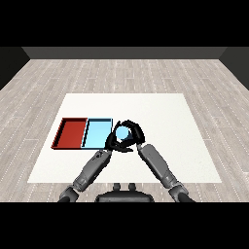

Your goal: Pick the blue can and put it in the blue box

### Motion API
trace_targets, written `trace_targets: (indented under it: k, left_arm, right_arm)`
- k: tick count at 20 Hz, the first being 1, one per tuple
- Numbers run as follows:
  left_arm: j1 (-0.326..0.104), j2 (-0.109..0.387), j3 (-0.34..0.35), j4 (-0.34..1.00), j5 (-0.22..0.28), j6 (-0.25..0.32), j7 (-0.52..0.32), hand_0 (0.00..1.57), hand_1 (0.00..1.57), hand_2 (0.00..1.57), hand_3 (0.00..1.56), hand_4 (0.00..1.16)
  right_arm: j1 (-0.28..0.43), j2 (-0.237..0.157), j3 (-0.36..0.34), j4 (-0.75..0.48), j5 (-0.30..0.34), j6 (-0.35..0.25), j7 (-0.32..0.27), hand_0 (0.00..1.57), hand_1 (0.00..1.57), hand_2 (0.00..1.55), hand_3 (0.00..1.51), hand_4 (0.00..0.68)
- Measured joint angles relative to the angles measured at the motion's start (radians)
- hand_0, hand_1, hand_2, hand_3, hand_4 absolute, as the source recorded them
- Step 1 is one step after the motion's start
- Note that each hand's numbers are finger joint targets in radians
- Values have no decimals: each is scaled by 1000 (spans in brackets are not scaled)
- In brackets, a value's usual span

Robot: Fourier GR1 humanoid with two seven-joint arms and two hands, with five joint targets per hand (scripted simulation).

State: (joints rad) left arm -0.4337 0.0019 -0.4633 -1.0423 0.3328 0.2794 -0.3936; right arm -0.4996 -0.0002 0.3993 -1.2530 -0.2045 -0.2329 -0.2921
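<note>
White table (160,146): right hand (136,133) grasping small blue cylindrical can (122,132) beside light blue tray's (97,131) right edge; left hand (113,142), fingers unclear, crowds it, could knock it.

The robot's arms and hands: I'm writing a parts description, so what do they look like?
Two grey, cylindrical forearms, the left forearm and right forearm, each ending in a black hand with fingers and a thumb: left hand, right hand. No cables show.
</note>
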Motion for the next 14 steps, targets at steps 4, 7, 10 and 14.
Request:
trace_targets:
  k: [4, 7, 10, 14]
  left_arm:
    - [2, -1, -17, 8, 8, -7, -14, 0, 0, 0, 0, 0]
    - [-3, -1, -30, 16, 17, -6, -40, 0, 0, 0, 0, 174]
    - [-16, 0, -40, 32, -48, 49, -33, 133, 133, 453, 0, 603]
    - [-49, 14, -36, 63, -115, 100, -4, 318, 318, 520, 175, 0]
  right_arm:
    - [-18, 0, 32, -2, -10, -24, 15, 1402, 1402, 1438, 1385, 612]
    - [-26, 0, 58, -3, -6, -42, 12, 1319, 1319, 1426, 1395, 617]
    - [-44, 0, 88, 8, -24, -59, 13, 1401, 1401, 1439, 1390, 609]
    - [-72, -5, 135, 17, -42, -86, 14, 1468, 1468, 1471, 1399, 596]
